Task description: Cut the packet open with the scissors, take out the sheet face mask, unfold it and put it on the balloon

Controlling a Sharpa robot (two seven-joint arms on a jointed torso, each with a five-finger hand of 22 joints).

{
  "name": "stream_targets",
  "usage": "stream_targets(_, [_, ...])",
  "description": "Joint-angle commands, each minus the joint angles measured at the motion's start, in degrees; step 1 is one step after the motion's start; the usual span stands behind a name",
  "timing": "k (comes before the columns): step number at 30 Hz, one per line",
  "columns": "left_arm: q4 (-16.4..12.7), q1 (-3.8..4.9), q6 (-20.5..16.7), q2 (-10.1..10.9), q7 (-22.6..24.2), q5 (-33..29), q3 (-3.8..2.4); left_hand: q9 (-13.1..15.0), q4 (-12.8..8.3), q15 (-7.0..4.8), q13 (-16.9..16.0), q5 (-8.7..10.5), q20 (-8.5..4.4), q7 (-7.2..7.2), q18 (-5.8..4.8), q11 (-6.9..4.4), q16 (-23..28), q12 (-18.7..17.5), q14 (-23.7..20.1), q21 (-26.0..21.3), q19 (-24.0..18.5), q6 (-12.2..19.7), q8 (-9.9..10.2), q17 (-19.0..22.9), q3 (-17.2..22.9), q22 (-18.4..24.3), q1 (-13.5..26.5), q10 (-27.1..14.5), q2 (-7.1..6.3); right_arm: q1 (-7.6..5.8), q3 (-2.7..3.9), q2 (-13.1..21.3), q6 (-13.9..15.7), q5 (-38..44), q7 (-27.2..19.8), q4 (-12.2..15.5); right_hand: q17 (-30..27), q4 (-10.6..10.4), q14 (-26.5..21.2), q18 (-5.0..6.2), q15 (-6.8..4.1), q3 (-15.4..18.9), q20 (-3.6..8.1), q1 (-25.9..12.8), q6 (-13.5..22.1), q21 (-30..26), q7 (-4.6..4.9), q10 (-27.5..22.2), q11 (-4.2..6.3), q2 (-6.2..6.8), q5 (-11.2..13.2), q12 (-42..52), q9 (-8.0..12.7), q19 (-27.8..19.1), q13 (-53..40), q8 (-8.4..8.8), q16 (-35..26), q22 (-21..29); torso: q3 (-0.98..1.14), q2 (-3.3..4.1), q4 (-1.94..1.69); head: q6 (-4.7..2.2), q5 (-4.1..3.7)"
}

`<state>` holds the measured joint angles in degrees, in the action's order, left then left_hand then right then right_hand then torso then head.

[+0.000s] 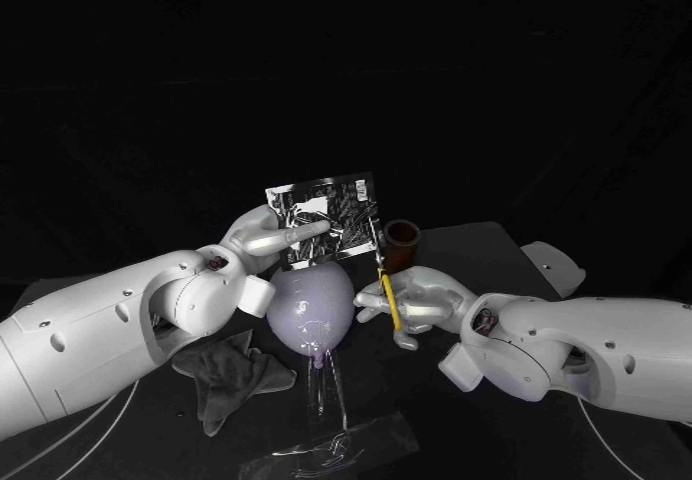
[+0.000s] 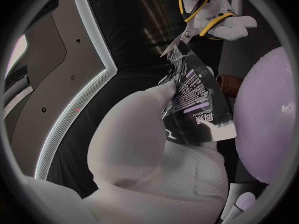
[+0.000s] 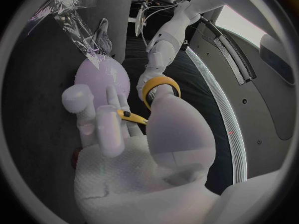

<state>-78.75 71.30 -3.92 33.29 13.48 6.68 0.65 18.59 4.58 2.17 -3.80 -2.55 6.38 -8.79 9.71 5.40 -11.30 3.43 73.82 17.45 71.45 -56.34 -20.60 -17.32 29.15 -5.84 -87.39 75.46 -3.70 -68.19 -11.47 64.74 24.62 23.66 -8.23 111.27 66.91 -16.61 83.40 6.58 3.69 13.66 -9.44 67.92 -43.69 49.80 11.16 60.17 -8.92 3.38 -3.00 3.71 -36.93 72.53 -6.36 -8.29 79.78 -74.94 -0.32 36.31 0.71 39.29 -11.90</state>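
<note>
My left hand [image 1: 271,240] holds the silver-and-black packet [image 1: 326,217] upright above the lilac balloon [image 1: 309,298], pinching it at one side edge. My right hand [image 1: 415,302] grips the yellow-handled scissors [image 1: 387,288], blades pointing up to the packet's lower right corner. In the left wrist view the scissors [image 2: 187,34] meet the edge of the packet [image 2: 198,100] with their blade tips, with the right hand [image 2: 219,9] behind them and the left hand [image 2: 146,149] holding the packet. In the right wrist view the right hand [image 3: 118,134] has its fingers through the scissors' handles [image 3: 159,87], with the balloon [image 3: 101,78] beyond.
The balloon is fastened with strips of clear film near the table's front. A crumpled grey cloth [image 1: 231,376] lies to its left. A brown cylinder [image 1: 401,240] stands behind the scissors. A pale object [image 1: 554,264] lies at the right.
</note>
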Motion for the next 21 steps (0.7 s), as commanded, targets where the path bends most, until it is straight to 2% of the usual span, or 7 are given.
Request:
stream_targets(1, [-0.34,-0.02,1.77,-0.12,0.84,0.12,0.04,5.11,-0.13,-0.41,-0.10,-0.19,-0.07,-0.31,0.60,-0.43,0.04,0.34,-0.03,0.30,0.31,0.06,-0.33,-0.08,0.24,0.07,-0.14,0.98,0.58,-0.21,0.17,-0.11,-0.39,0.08,-1.01,-0.13,0.15,0.03,-0.22,0.98,0.09,-0.24,-0.01,-0.10,0.05,0.12,1.79,0.37,0.27,-0.86,0.26,0.28,-0.11,-0.02,0.10,-0.02,-0.04,-2.59,0.01,-0.02,0.02,0.05,0.01])
stream_targets(4, [-0.33,-0.03,1.64,-0.07,1.00,0.09,0.05,5.11,-0.13,-0.41,-0.10,-0.19,-0.07,-0.31,0.60,-0.43,0.04,0.34,-0.03,0.30,0.31,0.06,-0.33,-0.08,0.24,0.07,-0.14,0.98,0.58,-0.23,0.17,-0.10,-0.24,0.04,-0.98,-0.21,0.66,0.15,0.05,0.84,-0.20,-0.18,0.14,0.16,-0.99,1.20,1.34,2.19,0.71,-1.50,0.28,1.13,-0.36,0.53,-0.02,-0.54,0.26,-2.87,0.03,-0.03,0.04,0.07,0.00])
stream_targets(9, [-0.28,-0.03,1.16,0.00,1.35,-0.11,0.05,5.15,-0.13,-0.40,-0.10,-0.19,-0.07,-0.31,0.59,-0.43,0.04,0.34,-0.03,0.30,0.31,0.07,-0.35,-0.10,0.23,0.07,-0.12,0.99,0.58,-0.25,0.17,0.04,0.29,-0.06,-0.85,-0.42,3.10,0.54,1.34,0.07,-1.96,1.06,1.55,1.68,-4.95,5.90,-0.78,8.72,2.80,-3.30,0.22,3.89,-1.35,2.94,-1.17,-2.72,1.57,-4.28,0.02,-0.03,0.08,0.09,-0.01])
stream_targets(10, [-0.27,-0.03,1.05,0.01,1.44,-0.18,0.05,5.15,-0.13,-0.40,-0.10,-0.19,-0.07,-0.31,0.59,-0.43,0.04,0.34,-0.03,0.30,0.31,0.07,-0.35,-0.10,0.23,0.07,-0.12,0.99,0.58,-0.25,0.17,0.05,0.39,-0.08,-0.78,-0.47,4.45,0.78,2.00,-0.31,-2.93,1.59,2.35,2.64,-6.77,8.36,-1.78,11.82,3.81,-4.14,0.23,5.23,-1.83,4.18,-2.08,-3.74,2.25,-5.07,0.02,-0.03,0.08,0.09,-0.01])
stream_targets(12, [-0.26,-0.03,0.92,0.03,1.57,-0.26,0.05,5.15,-0.13,-0.40,-0.10,-0.19,-0.07,-0.31,0.59,-0.43,0.04,0.34,-0.03,0.30,0.31,0.07,-0.35,-0.10,0.23,0.07,-0.12,0.99,0.58,-0.26,0.17,0.04,0.53,-0.11,-0.68,-0.55,4.67,0.80,2.15,-0.42,-3.18,1.92,2.68,2.91,-7.19,8.82,-2.06,12.56,4.18,-4.46,0.28,5.47,-1.98,4.43,-2.39,-3.98,2.36,-5.23,0.02,-0.03,0.07,0.07,-0.02])
stream_targets(14, [-0.26,-0.03,0.93,0.04,1.69,-0.32,0.05,5.15,-0.13,-0.40,-0.10,-0.19,-0.07,-0.31,0.59,-0.43,0.04,0.34,-0.03,0.30,0.31,0.07,-0.35,-0.10,0.23,0.07,-0.12,0.99,0.58,-0.26,0.17,0.00,0.59,-0.12,-0.60,-0.60,5.47,0.83,2.63,-0.76,-4.43,2.93,3.78,3.97,-9.62,10.74,-3.56,16.70,5.63,-5.75,0.22,7.39,-3.06,5.39,-4.23,-5.52,2.70,-5.88,0.03,-0.02,0.05,0.04,-0.08])
stream_targets(21, [-0.28,-0.03,1.00,0.04,1.87,-0.41,0.05,5.23,-0.13,-0.40,-0.10,-0.19,-0.06,-0.31,0.59,-0.43,0.04,0.34,-0.02,0.30,0.32,0.09,-0.39,-0.14,0.21,0.08,-0.07,1.01,0.59,-0.26,0.17,-0.14,0.84,-0.14,-0.55,-0.72,5.88,0.78,2.91,-1.03,-5.39,5.03,4.86,5.08,-10.79,12.00,-4.56,18.91,6.70,-7.11,0.20,8.50,-4.56,5.97,-6.84,-6.61,2.80,-6.37,0.01,-0.04,0.00,0.01,-0.21])
